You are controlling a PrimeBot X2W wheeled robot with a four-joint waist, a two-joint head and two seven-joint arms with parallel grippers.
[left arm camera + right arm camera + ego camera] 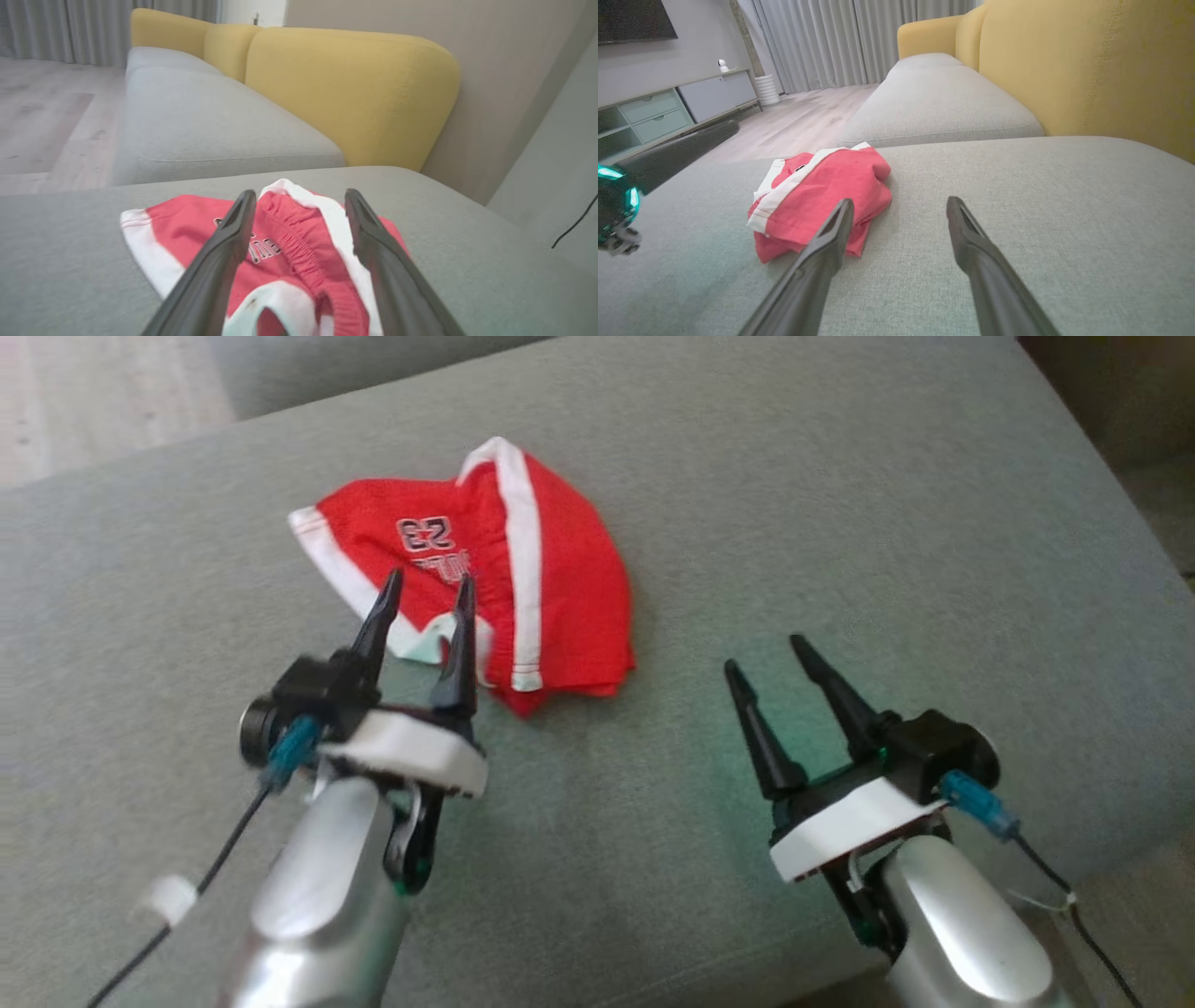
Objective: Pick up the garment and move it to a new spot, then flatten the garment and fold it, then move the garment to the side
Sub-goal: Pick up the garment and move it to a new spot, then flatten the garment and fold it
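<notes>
On the grey seat cushion (840,523), towards its far left edge where it gives on to the wooden floor (93,392), the garment (560,579) lies in a loose red heap. A white stripe runs over its hump, a printed number faces up, and several layers are doubled under at the near side. It is well away from the yellow backrest (350,93) and from the cushion's right edge. The left tool (428,579) hangs over the heap's near edge with its two fingers spread apart and nothing between them. From its own wrist view they straddle a gathered red band and the white stripe, though I cannot tell whether the tips touch the cloth. The right tool (764,653) is likewise spread and empty, over bare cushion near the front edge, clear of the garment on its left. I would judge the work to be early: nothing is flattened or folded. The step in hand looks like either the taking-up of the heap or the start of spreading it, and I cannot say which. Whichever it is, the next move seems to call for the left tool to draw back while the right one goes for the near right corner, not the whole bunch. The right tool would need to cross over to that corner. Catching two layers at once is the likely snag.
</notes>
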